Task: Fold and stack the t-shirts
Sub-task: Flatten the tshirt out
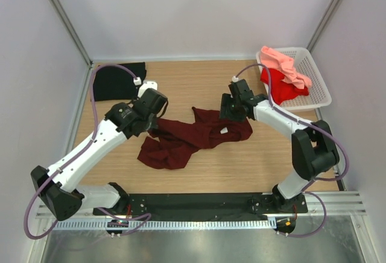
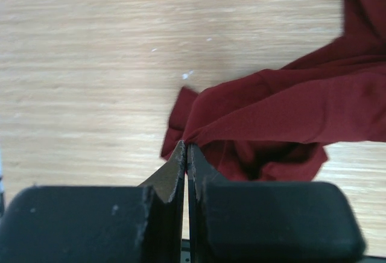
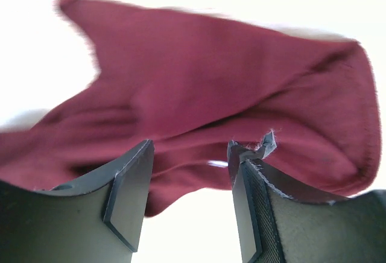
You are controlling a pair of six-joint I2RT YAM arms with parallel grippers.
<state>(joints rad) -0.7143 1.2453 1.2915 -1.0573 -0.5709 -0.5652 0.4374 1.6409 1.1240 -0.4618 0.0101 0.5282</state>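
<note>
Left gripper (image 2: 186,149) is pinched tight on an edge of the crumpled dark maroon cloth t-shirt (image 1: 187,139). That shirt lies mid-table on the light wooden tabletop (image 1: 193,82), between both arms. Right gripper (image 3: 190,154) has its jaws spread apart, maroon cloth right in front, nothing clamped. Black cloth t-shirt (image 1: 117,81) lies flat at the far-left corner. Bright red t-shirt (image 1: 283,86) and salmon pink t-shirt (image 1: 282,63) are piled in the white plastic lattice basket (image 1: 318,76), far right.
</note>
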